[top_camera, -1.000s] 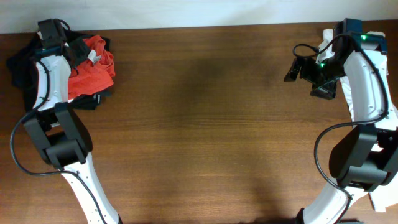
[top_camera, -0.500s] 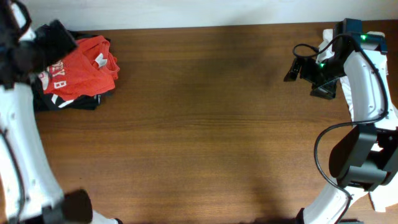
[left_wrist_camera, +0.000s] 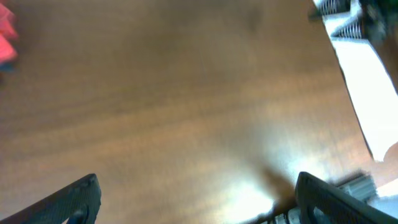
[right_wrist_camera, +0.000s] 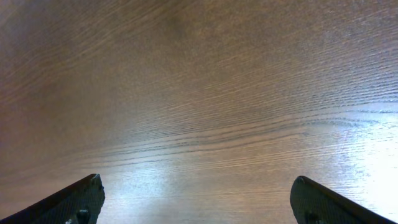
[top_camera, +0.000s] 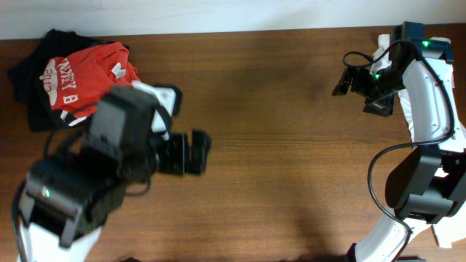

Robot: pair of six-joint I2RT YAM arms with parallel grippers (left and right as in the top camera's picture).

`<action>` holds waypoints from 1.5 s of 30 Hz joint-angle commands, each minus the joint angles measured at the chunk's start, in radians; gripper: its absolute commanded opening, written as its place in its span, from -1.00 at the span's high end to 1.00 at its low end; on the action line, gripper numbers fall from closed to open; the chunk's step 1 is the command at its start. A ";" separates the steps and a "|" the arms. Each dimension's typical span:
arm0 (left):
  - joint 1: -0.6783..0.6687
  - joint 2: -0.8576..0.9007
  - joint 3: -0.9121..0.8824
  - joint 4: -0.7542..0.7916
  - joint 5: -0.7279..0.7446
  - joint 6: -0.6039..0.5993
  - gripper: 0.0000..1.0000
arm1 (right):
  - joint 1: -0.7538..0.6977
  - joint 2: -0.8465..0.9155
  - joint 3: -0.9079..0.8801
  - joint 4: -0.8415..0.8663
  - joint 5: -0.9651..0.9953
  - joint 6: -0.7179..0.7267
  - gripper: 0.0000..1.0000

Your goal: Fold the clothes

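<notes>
The orange-red T-shirt (top_camera: 84, 76) with white lettering lies crumpled at the table's far left corner, on top of black clothes (top_camera: 33, 87). A sliver of it shows at the left edge of the left wrist view (left_wrist_camera: 5, 37). My left gripper (top_camera: 195, 153) is open and empty, raised over the left-middle of the table, right of the shirt and apart from it; its fingers frame bare wood in the left wrist view (left_wrist_camera: 198, 199). My right gripper (top_camera: 342, 81) is open and empty at the far right, over bare wood (right_wrist_camera: 198, 199).
The brown wooden table (top_camera: 277, 160) fills the overhead view. The black clothes stick out left of and below the orange-red shirt. A white cloth (left_wrist_camera: 373, 93) lies on the table's right side, under the right arm.
My left arm has swung away from the clothes pile at the far left toward the table's middle and now looms large and blurred. The shirt stays on the pile. The right arm has not moved.
</notes>
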 commanded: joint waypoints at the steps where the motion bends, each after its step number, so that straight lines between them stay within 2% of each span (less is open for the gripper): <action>1: -0.124 -0.077 -0.179 0.002 -0.040 -0.039 -0.99 | -0.001 -0.011 0.006 0.000 0.005 -0.002 -0.97; 3: -0.152 -0.075 -0.234 -0.017 -0.040 -0.039 -0.98 | -0.001 -0.011 0.006 0.000 0.005 -0.002 -0.97; 8: -0.154 -0.063 -0.264 -0.208 -0.040 -0.039 -0.98 | -0.001 -0.011 0.006 0.000 0.005 -0.002 -0.98; 11: -0.153 -0.063 -0.265 -0.190 -0.094 -0.023 -0.98 | -0.001 -0.011 0.006 0.000 0.005 -0.002 -0.97; 12: -0.154 -0.062 -0.267 -0.149 -0.096 -0.010 -0.99 | -0.001 -0.011 0.006 0.000 0.005 -0.002 -0.97; 13: -0.154 -0.068 -0.291 -0.034 -0.096 0.102 -0.99 | -0.001 -0.011 0.006 0.000 0.005 -0.002 -0.97; 16: -0.114 -0.113 -0.412 0.185 -0.085 0.385 -0.98 | -0.001 -0.011 0.006 0.000 0.005 -0.002 -0.97; 18: -0.030 -0.181 -0.572 0.359 0.007 0.488 -0.99 | -0.001 -0.011 0.006 0.000 0.005 -0.002 -0.97; 20: 0.065 -0.268 -0.740 0.528 0.095 0.488 -0.98 | -0.001 -0.011 0.006 0.000 0.005 -0.002 -0.97; 21: 0.139 -0.346 -0.864 0.669 0.103 0.488 -0.99 | -0.001 -0.011 0.006 0.000 0.005 -0.002 -0.97; 24: 0.233 -0.500 -1.030 0.869 0.102 0.488 -0.98 | -0.001 -0.011 0.006 0.000 0.005 -0.002 -0.97; 27: 0.378 -0.777 -1.254 1.095 0.103 0.488 -0.98 | -0.001 -0.011 0.006 0.000 0.005 -0.002 -0.97; 28: 0.410 -0.879 -1.345 1.196 0.103 0.488 -0.98 | -0.001 -0.011 0.006 0.000 0.005 -0.002 -0.97; 32: 0.472 -1.102 -1.527 1.406 0.099 0.487 -0.98 | -0.001 -0.011 0.006 0.000 0.005 -0.002 -0.97; 36: 0.500 -1.214 -1.687 1.567 0.084 0.487 -0.98 | -0.001 -0.011 0.006 0.000 0.005 -0.002 -0.97; 39: 0.502 -1.247 -1.755 1.620 0.075 0.487 -0.98 | -0.001 -0.011 0.006 0.000 0.005 -0.002 -0.97; 45: 0.510 -1.247 -1.773 1.443 0.002 0.438 -0.99 | -0.001 -0.011 0.006 0.000 0.005 -0.002 -0.97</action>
